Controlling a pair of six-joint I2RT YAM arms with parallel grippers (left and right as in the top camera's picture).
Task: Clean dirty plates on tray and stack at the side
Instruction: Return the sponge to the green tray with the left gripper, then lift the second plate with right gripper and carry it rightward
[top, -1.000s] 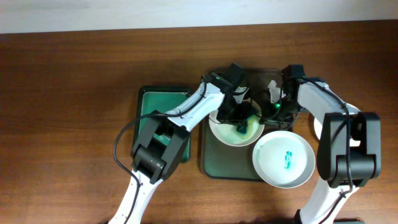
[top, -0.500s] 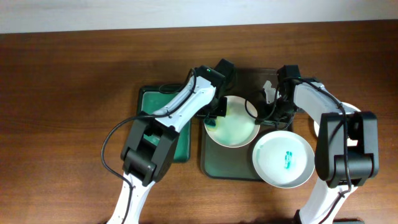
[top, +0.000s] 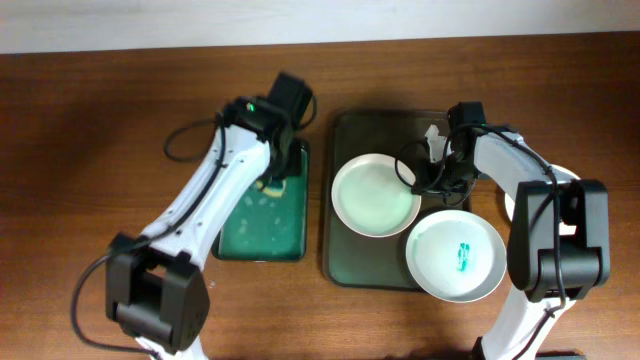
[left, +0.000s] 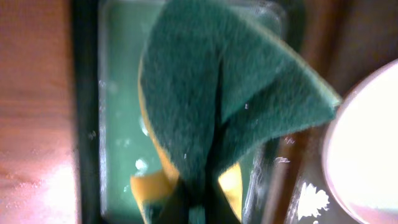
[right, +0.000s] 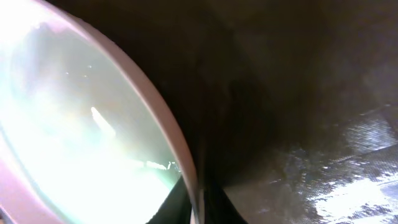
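A plain white plate (top: 372, 195) lies in the dark olive-grey tray (top: 345, 262). My right gripper (top: 424, 181) is shut on its right rim; in the right wrist view the rim (right: 186, 174) runs between my fingers (right: 198, 210). A second plate (top: 457, 256) with a teal smear sits at the tray's front right corner. A third plate (top: 511, 207) shows as a sliver right of the tray, mostly hidden by my right arm. My left gripper (top: 272, 172) is shut on a folded green-and-yellow sponge (left: 211, 93) over the small green tray (top: 250, 228).
The small green tray holds wet droplets (left: 140, 165) and lies just left of the dark tray. Brown wooden table (top: 100, 150) surrounds both trays. Cables loop off both arms. A white wall edge runs along the back.
My left gripper has left the plate and swung left with the sponge to above the green tray. The second plate's teal smear is still there. My right gripper has stayed on the rim.
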